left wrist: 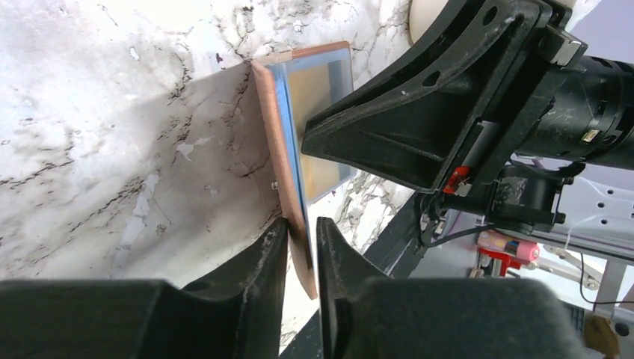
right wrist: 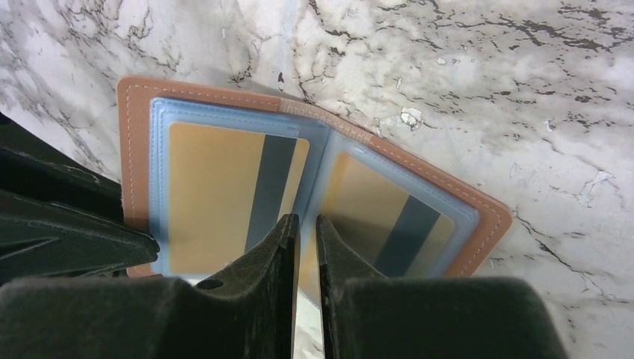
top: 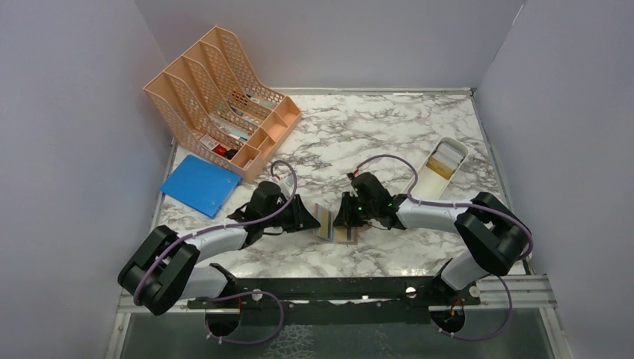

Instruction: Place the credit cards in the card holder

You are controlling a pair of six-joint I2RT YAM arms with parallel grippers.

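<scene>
Open tan card holder with two gold cards on a marble worktop. Left hand clamps its edge. Right hand is just above it, and I cannot tell whether it grips anything.

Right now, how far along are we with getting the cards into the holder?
Done: two gold cards sit in the blue sleeves of the open card holder. In hand: the left gripper pinches the holder's cover edge; the right gripper hovers over its fold, nearly closed, contents unclear. Remaining: the white tray shows flat yellowish and pale pieces, possibly more cards.
</scene>
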